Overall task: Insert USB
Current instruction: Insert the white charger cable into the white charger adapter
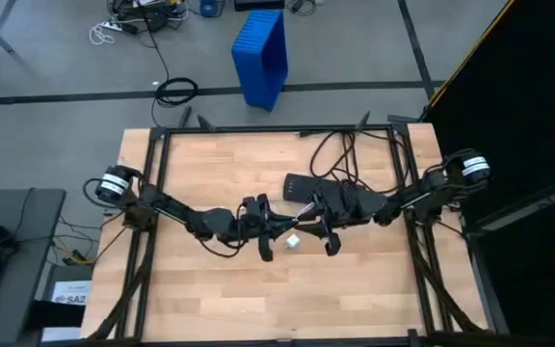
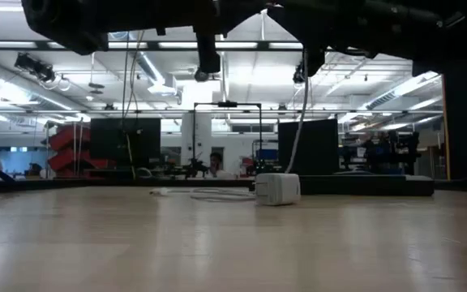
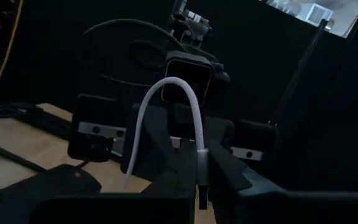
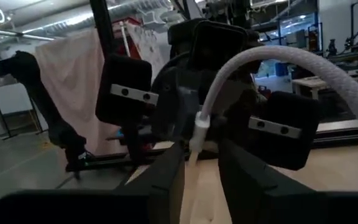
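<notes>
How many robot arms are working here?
2: the left arm reaches in from the table's left edge, the right arm from its right; their fingers meet mid-table around the white cable.

USB (image 1: 302, 214) between left tool (image 1: 265, 238); right tool (image 1: 322, 231)

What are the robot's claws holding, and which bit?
Both hold the white USB cable: the left gripper and the right gripper each pinch the same plug end.
</notes>
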{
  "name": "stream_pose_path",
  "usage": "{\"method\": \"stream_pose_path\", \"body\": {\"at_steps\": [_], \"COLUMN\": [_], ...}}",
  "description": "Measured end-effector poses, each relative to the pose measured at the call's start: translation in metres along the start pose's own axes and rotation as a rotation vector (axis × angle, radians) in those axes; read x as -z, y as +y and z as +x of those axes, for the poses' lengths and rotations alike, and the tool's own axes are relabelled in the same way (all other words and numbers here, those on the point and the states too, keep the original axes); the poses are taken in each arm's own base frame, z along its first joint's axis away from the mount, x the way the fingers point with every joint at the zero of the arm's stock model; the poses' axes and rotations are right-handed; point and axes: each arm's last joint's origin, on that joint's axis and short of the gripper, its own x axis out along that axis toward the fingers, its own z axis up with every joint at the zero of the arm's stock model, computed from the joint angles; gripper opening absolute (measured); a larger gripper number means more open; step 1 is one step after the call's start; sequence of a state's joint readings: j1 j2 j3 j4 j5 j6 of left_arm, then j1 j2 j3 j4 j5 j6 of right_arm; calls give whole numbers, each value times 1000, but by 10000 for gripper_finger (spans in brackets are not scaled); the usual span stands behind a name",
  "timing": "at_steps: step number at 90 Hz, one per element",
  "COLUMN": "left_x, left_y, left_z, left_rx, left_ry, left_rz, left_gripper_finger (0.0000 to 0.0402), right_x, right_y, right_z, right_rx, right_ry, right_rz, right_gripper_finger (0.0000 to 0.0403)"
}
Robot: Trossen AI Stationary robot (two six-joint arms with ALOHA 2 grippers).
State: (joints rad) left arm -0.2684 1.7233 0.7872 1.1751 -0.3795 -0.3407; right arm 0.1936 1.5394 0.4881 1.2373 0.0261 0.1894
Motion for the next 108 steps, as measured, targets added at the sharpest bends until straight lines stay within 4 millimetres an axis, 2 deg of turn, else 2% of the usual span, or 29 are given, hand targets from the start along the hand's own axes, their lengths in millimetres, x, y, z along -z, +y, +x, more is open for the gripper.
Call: {"method": "stream_pose_path", "body": {"at_steps": [33,50,65,92,108], "left_x": [0,-3,-3,-3,-2], "left_y": [0,-2,-3,-3,-4], "left_z": [0,3,4,4,4], "left_rx": [5,5,17,33,54], "left_ry": [-3,-18,-16,-8,0], "left_rz": [30,54,71,69,71], "left_gripper_finger": [1,1,2,45,53], "right_x": [0,-2,-1,-1,-1], "right_y": [0,-1,-1,-1,0], "right_z": [0,0,0,0,0], "right_rx": [0,2,-23,-38,-66], "right_ry": [-2,-11,-2,6,5], "right_rz": [-8,-11,-33,-38,-38], "right_gripper_finger": [63,42,6,0,0]}}
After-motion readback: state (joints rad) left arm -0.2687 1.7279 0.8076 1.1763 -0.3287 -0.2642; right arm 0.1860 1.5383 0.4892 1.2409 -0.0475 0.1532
